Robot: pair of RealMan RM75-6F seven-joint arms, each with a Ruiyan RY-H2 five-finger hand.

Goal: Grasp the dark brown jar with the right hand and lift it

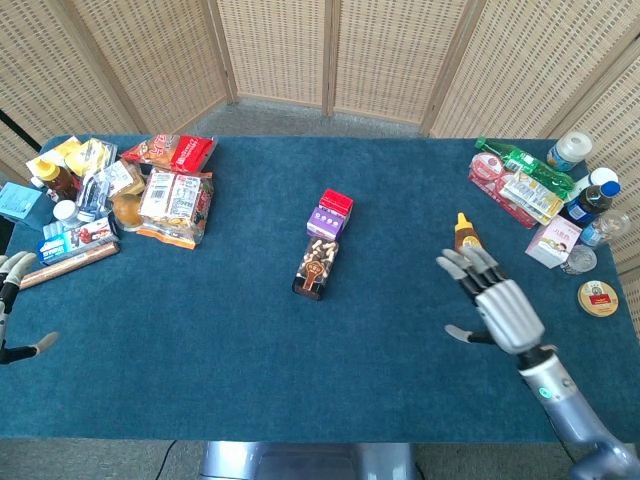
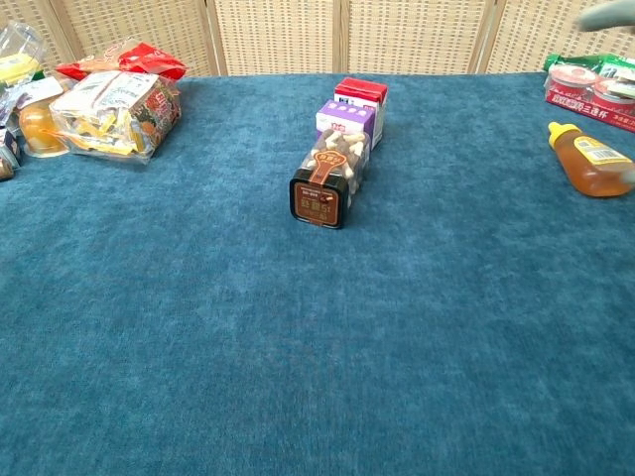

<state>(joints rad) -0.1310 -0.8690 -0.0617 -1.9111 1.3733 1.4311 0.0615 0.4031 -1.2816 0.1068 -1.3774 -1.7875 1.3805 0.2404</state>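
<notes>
The dark brown jar (image 1: 314,267) lies on its side at the middle of the blue table, its lid toward me, and it appears in the chest view as well (image 2: 330,179). My right hand (image 1: 497,307) hovers open with fingers spread, well to the right of the jar and apart from it. In the chest view only a blur of the right hand (image 2: 607,14) shows at the top right corner. My left hand (image 1: 10,276) sits open at the table's far left edge, mostly cut off.
A purple box (image 1: 326,220) and a red box (image 1: 337,202) stand right behind the jar. A honey bottle (image 1: 463,231) lies partly behind my right hand. Snack packs (image 1: 175,196) crowd the back left; bottles and packets (image 1: 545,190) crowd the back right.
</notes>
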